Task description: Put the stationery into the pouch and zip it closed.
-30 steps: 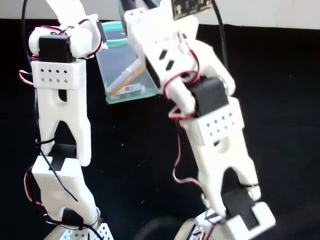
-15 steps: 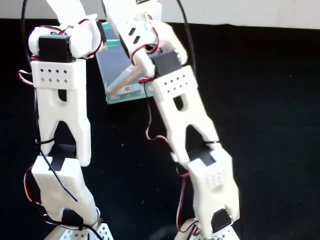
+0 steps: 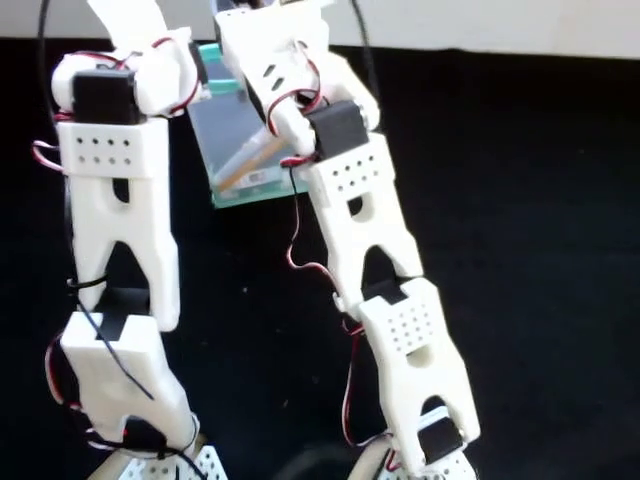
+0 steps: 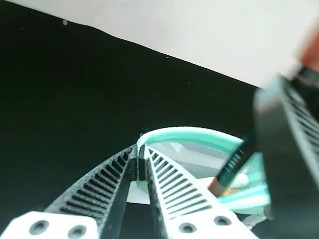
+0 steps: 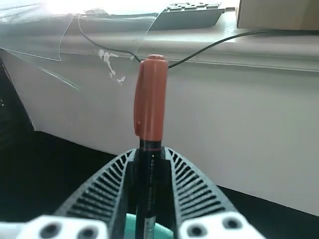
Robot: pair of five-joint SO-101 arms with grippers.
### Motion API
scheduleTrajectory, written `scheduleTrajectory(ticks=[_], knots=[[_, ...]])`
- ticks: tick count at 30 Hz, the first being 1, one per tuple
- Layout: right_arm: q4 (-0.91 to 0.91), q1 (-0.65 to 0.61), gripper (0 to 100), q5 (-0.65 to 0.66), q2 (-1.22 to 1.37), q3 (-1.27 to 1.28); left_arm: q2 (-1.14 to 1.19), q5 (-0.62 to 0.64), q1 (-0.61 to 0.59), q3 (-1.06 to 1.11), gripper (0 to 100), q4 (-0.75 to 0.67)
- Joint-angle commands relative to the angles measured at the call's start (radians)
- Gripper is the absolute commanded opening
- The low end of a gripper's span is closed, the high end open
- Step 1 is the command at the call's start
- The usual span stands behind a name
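1. Nearest in the high view, the left arm (image 3: 115, 230) and the right arm (image 3: 370, 230) rise side by side from their bases over the black table (image 3: 520, 250), both stretching toward its far side.
2. Beyond them, the clear pouch (image 3: 235, 135) with a teal rim is held above the far part of the table, between the two arms' ends. A light wooden pencil (image 3: 247, 162) lies slanted inside it.
3. The left gripper (image 4: 139, 162) is clenched on the pouch's teal rim, which is pinched between its ribbed fingers. In the left wrist view the rim bows out into a wide arc, so the mouth gapes open and is unzipped.
4. The right gripper (image 5: 149, 157) grasps a pen (image 5: 149, 104) and holds it upright, with the reddish-brown cap standing above the fingers and the dark barrel clamped between them.
5. In the left wrist view the pen's lower end sits at the pouch's open mouth, crossing the teal rim. Whether the tip is already inside cannot be told.
6. Farthest off, a pale wall (image 3: 500, 25) runs along the table's back edge.
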Motion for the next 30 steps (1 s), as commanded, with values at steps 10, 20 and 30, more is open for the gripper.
scheduleTrajectory(ticks=[10,20,30], knots=[[0.321,-0.051,1.0,-0.002,0.085,-0.236,0.035,-0.003,-0.048,0.012,1,0.035],[0.378,-0.064,29.2,-0.003,0.041,-0.234,0.036,-0.005,-0.048,0.013,1,0.035],[0.403,0.007,29.2,-0.008,-0.200,-0.234,0.036,-0.005,-0.048,0.013,1,0.035]])
